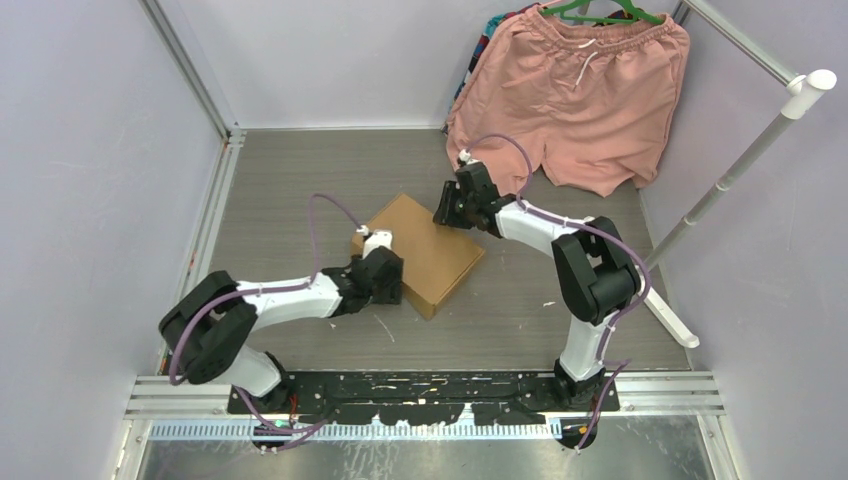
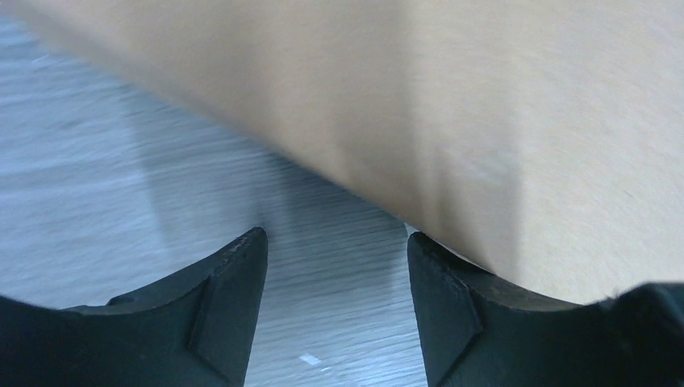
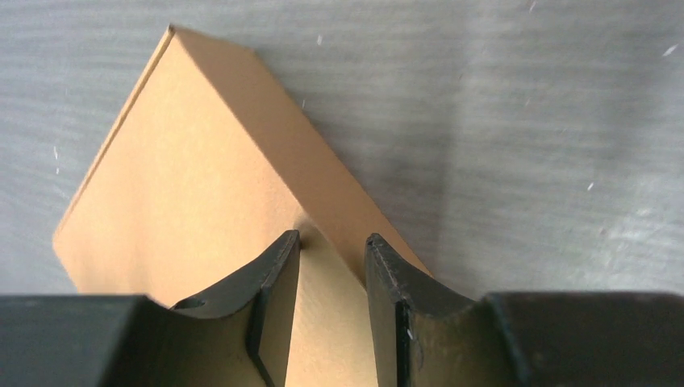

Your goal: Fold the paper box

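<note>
The paper box [image 1: 425, 250] is a closed, flat brown cardboard box lying at an angle in the middle of the table. My left gripper [image 1: 385, 262] is low at its near-left side. In the left wrist view this gripper [image 2: 335, 238] is open with bare table between its fingers, and the box wall [image 2: 484, 97] sits just beyond, close to the right fingertip [image 2: 427, 258]. My right gripper [image 1: 450, 215] is over the box's far right edge. Seen from the right wrist, that gripper [image 3: 332, 238] is open, with the box's top [image 3: 185, 177] edge and part of its side wall between its fingers.
Pink shorts [image 1: 570, 90] hang on a green hanger [image 1: 600, 12] at the back right. A white rack pole [image 1: 740, 160] slants down the right side to a foot near the table's edge. A metal rail [image 1: 215, 210] runs along the left.
</note>
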### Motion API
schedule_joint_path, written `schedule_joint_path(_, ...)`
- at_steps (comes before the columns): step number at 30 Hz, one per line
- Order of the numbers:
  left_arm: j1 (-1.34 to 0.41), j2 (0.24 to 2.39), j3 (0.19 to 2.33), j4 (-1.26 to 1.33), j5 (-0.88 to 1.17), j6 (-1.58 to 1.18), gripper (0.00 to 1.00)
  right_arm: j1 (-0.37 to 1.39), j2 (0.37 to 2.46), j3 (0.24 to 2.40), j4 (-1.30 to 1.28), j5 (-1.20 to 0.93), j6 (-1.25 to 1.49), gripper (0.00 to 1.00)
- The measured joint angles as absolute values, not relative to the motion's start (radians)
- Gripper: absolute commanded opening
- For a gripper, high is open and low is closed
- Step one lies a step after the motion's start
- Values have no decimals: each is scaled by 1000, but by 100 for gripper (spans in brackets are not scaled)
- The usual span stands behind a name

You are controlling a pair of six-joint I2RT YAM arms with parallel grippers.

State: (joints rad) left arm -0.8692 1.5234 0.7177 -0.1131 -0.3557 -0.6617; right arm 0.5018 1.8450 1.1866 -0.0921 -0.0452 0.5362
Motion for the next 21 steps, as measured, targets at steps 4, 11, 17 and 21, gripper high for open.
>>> schedule_joint_path(4,-828,1401,644,-212,-413,-683,66,510,1802,1151,-159,-123,540,40)
schedule_joint_path(11,-797,1127,608,-342,-497,-707,67,527,1743,1114,-282,-205,533,43)
schedule_joint_path(17,-707,1080,608,-361,-513,-709,67,515,1781,1194,-399,-225,509,48)
schedule_joint_path(21,-622,1173,608,-356,-504,-709,63,513,1821,1269,-483,-216,480,52)
